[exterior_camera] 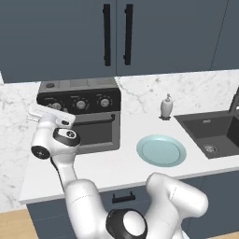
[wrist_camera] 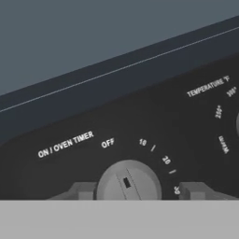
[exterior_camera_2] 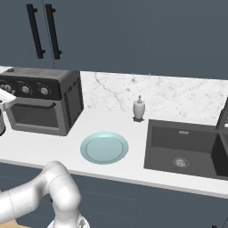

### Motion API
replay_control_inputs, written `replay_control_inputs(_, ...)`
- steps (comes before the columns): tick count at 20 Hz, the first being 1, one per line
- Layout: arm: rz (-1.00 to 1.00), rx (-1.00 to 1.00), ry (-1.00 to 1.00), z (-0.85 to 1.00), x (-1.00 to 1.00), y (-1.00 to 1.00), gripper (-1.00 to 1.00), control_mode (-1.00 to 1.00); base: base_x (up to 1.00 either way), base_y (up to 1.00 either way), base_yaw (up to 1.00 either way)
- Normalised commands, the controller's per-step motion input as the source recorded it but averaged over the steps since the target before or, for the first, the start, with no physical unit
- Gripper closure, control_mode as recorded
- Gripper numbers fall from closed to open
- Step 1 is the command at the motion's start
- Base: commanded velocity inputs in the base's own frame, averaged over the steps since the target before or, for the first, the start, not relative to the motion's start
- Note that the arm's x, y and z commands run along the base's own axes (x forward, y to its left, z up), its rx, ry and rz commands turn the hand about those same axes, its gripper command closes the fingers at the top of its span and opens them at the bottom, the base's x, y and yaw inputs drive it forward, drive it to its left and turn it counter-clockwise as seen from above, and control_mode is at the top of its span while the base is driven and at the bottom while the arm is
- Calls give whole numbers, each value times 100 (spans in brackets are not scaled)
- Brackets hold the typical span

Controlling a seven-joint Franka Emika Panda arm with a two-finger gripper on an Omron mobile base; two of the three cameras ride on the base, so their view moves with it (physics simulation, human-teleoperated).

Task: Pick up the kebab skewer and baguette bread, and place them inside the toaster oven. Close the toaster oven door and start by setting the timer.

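In the left base view the oven stands at the back left of the worktop, against the marble wall, and its door is closed. The arm bends over the front left of the worktop, and the hand reaches the left end of the black panel, where it covers the left knob. A light blue plate lies empty in the middle of the worktop, a soap bottle stands behind it near the wall, and the sink is at the right end. In the right base view the oven is at the left end of the worktop, the door shut, with the plate near the front edge. In the hand view the gripper is very close to the panel: the timer knob sits between the two fingertips, and the jaws stand at both sides of it, not yet holding the knob. The mark on the knob points about to OFF.
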Motion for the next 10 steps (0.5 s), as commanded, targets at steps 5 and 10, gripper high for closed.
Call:
replay_control_inputs(5, -12, 17, 0, 50, -24, 6, 100, -100, 0, 0, 0)
replay_control_inputs(10, -14, 15, 0, 52, -37, 10, 100, -100, 0, 0, 0)
